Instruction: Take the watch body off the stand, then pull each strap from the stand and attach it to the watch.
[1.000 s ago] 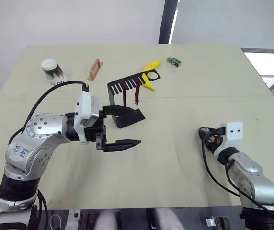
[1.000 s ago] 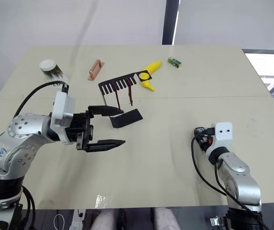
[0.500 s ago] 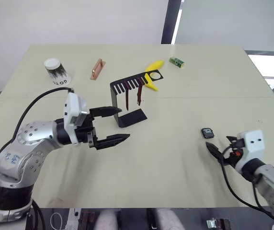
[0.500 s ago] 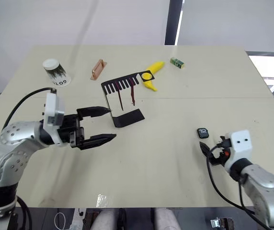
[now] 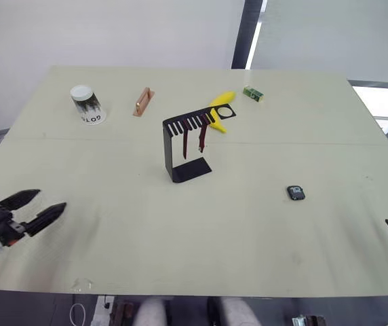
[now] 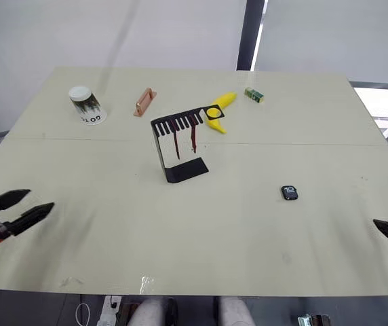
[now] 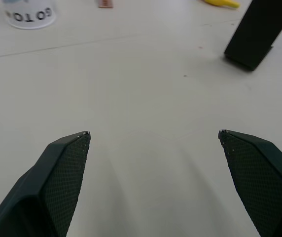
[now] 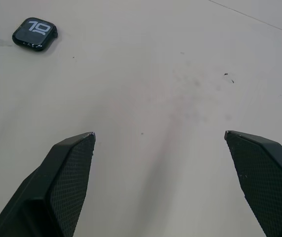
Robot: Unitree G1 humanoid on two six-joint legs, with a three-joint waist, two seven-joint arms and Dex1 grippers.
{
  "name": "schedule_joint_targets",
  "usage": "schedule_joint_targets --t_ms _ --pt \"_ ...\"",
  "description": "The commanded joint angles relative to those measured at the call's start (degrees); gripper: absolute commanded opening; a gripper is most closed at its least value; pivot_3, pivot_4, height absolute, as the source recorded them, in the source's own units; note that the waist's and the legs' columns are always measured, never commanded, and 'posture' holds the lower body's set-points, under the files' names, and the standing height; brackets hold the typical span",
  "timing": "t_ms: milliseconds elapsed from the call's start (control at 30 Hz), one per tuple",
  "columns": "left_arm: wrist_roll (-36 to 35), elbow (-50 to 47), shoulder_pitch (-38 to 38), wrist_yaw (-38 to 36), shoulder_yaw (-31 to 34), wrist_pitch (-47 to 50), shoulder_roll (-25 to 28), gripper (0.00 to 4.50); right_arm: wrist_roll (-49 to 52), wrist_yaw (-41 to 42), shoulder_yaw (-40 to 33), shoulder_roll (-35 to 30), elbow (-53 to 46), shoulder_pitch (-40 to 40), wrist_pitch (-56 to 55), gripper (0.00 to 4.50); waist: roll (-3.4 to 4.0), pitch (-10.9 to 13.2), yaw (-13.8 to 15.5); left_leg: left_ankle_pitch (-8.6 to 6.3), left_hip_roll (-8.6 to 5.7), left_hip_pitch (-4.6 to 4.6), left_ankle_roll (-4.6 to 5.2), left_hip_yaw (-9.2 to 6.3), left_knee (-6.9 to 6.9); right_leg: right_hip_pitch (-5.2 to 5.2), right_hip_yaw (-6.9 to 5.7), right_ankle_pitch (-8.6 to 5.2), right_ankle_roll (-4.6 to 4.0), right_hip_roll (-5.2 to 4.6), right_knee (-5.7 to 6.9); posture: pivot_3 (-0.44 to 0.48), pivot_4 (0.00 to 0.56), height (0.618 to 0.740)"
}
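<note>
The black stand is upright mid-table, and two dark red straps hang from its comb-slotted arm. Away from it, the watch body lies flat on the table to the right, screen up, and is also in the right wrist view. My left gripper is open and empty near the table's front left edge, far from the stand. Open and empty too, my right gripper is at the front right edge, short of the watch body.
A paper cup stands upside down at the back left, with a copper-coloured bar to its right. Behind the stand lie a banana and a small green box. The cream table has its front edge close to both grippers.
Both arms have drawn back from the middle to the table's front corners. The right gripper has let go of the watch body, which now lies on the table. The camera view has shifted.
</note>
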Motion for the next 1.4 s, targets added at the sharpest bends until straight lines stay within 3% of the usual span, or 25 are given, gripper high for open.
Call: schedule_joint_targets --t_ms 33,133,233,367,500,867,1100,1333,1400 --pt "1.21 -0.68 -0.38 -1.28 -0.03 -2.36 0.87 4.5 0.59 1.06 0.0 -0.79 0.87 -2.71 -1.54 4.44 0.0 0.0 -0.14 -0.02 0.03 0.0 -0.03 0.01 -0.01 0.0 -0.01 0.0 0.0 0.02 -0.01 0.0 0.15 0.74" --pt "-0.61 -7.9 -1.79 0.52 -3.74 -0.19 -0.63 4.5 3.46 0.81 1.06 1.29 -6.15 -3.78 1.15 4.44 0.0 0.0 -0.19 -0.02 0.08 -0.01 -0.04 0.03 -0.02 -0.05 0.0 0.0 0.01 0.05 0.04 0.0 0.15 0.74" --pt "0.5 -18.75 -3.98 5.61 -11.71 0.51 -3.64 4.5 8.61 -1.0 3.37 3.82 -18.25 -4.41 6.96 4.44 0.02 -0.01 -0.11 -0.02 0.1 -0.02 -0.05 0.01 0.0 -0.05 0.0 0.01 0.02 0.06 0.09 0.0 0.15 0.74" --pt "3.19 -28.57 -10.35 19.54 -22.83 5.01 -11.95 4.5 15.06 -4.61 8.83 6.3 -35.08 -5.06 14.2 4.44 0.12 -0.06 0.1 0.15 0.09 -0.07 -0.38 0.0 0.04 -0.05 0.0 0.04 0.08 0.11 0.12 0.0 0.15 0.74" --pt "5.97 -31.74 -14.64 27.92 -31.73 9.99 -17.61 4.5 19.23 -9.18 14.65 7.65 -44.86 -8.81 18.83 4.44 0.12 -0.06 0.17 0.15 0.13 -0.17 -0.44 -0.02 0.14 -0.13 0.01 0.05 0.09 0.19 0.15 0.0 0.15 0.74" --pt "21.56 -20.19 -24.25 39.6 -45.4 4.0 -29.42 4.5 19.7 -13.19 25.94 11.39 -49.58 -15.82 20.16 4.44 0.1 -0.05 1.54 0.09 0.11 -0.36 -0.34 -0.1 0.51 -0.2 -0.04 0.06 0.12 0.16 0.17 0.0 0.15 0.74" --pt "25.79 -15.39 -29.7 44.37 -47.02 4.31 -35.71 4.5 18.46 -15.03 27.87 12.97 -49.34 -17.89 19.43 4.44 0.1 -0.06 1.39 0.09 0.13 -0.86 -0.34 -0.21 0.72 -0.61 -0.14 0.1 0.18 0.15 0.3 0.0 0.15 0.74" --pt "31.38 -13.28 -32.17 47.6 -47.29 3.83 -36.79 4.5 17.52 -15.46 28.25 13.94 -48.55 -18.57 18.87 4.44 0.1 -0.06 1.45 0.1 0.11 -0.86 -0.33 -0.21 0.73 -0.6 -0.14 0.1 0.18 0.14 0.32 0.0 0.15 0.74" --pt "32.27 -12.54 -32.31 47.54 -47.07 2.47 -36.75 3.99 17.78 -15.68 28.07 14.14 -48.38 -18.94 19.12 4.5 0.1 -0.06 1.46 0.1 0.12 -0.86 -0.33 -0.21 0.73 -0.6 -0.14 0.1 0.18 0.14 0.31 0.0 0.15 0.74"
